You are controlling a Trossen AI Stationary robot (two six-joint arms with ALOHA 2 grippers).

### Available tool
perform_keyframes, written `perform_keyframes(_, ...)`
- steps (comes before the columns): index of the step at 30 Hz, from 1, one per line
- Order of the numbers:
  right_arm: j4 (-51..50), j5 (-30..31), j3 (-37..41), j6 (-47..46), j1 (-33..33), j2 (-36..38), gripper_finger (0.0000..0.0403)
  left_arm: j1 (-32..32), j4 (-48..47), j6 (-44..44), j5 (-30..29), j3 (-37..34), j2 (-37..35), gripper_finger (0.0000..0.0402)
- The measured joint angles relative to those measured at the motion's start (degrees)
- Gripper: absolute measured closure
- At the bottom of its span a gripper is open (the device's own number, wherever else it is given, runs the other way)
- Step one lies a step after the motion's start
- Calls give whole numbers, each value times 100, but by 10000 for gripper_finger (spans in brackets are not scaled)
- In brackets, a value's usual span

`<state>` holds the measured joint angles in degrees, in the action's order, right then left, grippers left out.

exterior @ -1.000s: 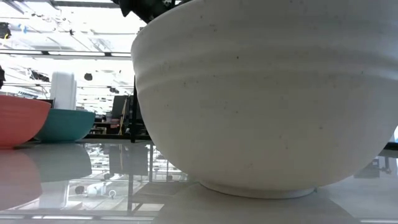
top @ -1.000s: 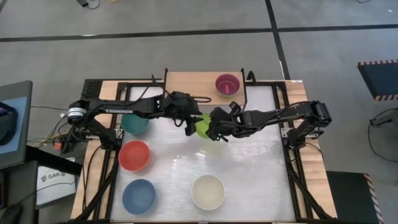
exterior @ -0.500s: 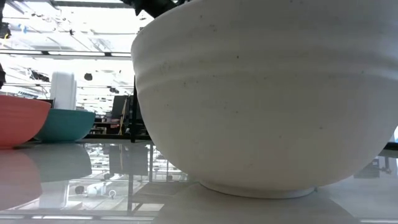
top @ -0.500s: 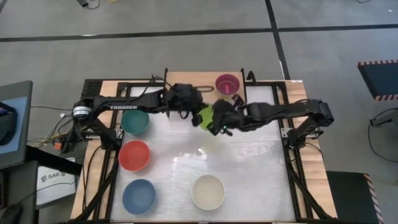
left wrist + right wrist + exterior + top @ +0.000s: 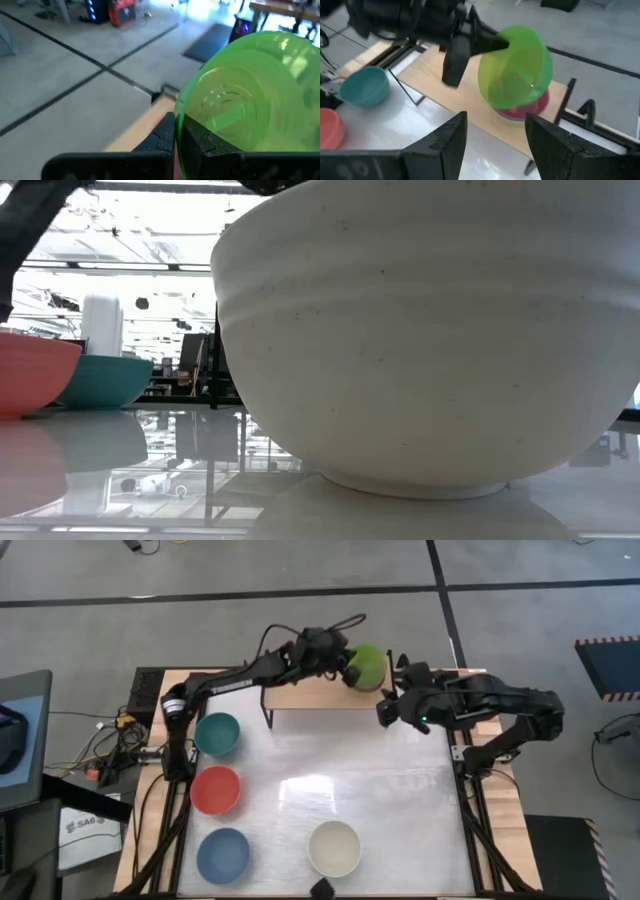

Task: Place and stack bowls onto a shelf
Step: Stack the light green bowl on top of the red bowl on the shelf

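- The low view was almost filled by the cream round plastic bowl (image 5: 420, 340), so from there I could see only the red round plastic bowl (image 5: 35, 372) and the teal round plastic bowl (image 5: 103, 380) at the side, and neither of my tools.
- In the high view the pink round plastic bowl (image 5: 540, 106) was hidden under the green one; my right wrist view showed just its rim on the low shelf with the light wood top (image 5: 305, 693).
- My left tool (image 5: 343, 662) was clenched on the rim of the green round plastic bowl (image 5: 366, 666), holding it tilted just above the pink bowl, at the shelf's right end.
- My right tool (image 5: 385, 710) hung released, fingers apart, near the shelf's right end, holding nothing.
- The teal, red, cream and blue round plastic bowl (image 5: 222, 853) sat on the desk (image 5: 400, 800), each with nothing in it.
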<state>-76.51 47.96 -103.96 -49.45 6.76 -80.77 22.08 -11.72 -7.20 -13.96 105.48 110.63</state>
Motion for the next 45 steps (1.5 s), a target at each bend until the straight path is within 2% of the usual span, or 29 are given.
perform_keyframes(3,-309,4,7,-206,43,-3,179,83,-402,-82,80,778,481,401)
perform_keyframes(12,-877,-54,22,-701,338,-185,179,273,-2754,-86,503,2912,1733,401)
perform_keyframes(19,-902,-55,24,-818,486,-160,179,330,-2888,-79,895,2874,1789,401)
perform_keyframes(22,-909,-55,24,-839,474,-160,179,332,-2888,-167,921,2878,1779,387)
perform_keyframes(30,-1052,-6,24,-866,389,-160,179,370,-3021,-658,1476,2950,1732,285)
perform_keyframes(34,-1111,17,24,-823,169,-160,179,474,-3264,-959,1674,2951,1424,242)
perform_keyframes(37,-988,86,24,-557,-229,-160,180,583,-3441,-1001,1628,2941,1135,226)
perform_keyframes(40,-533,-55,24,261,-879,-161,185,669,-3499,-925,1575,2933,846,222)
perform_keyframes(45,628,-1237,24,1809,-2223,-188,208,649,-3579,-593,1386,2930,346,222)
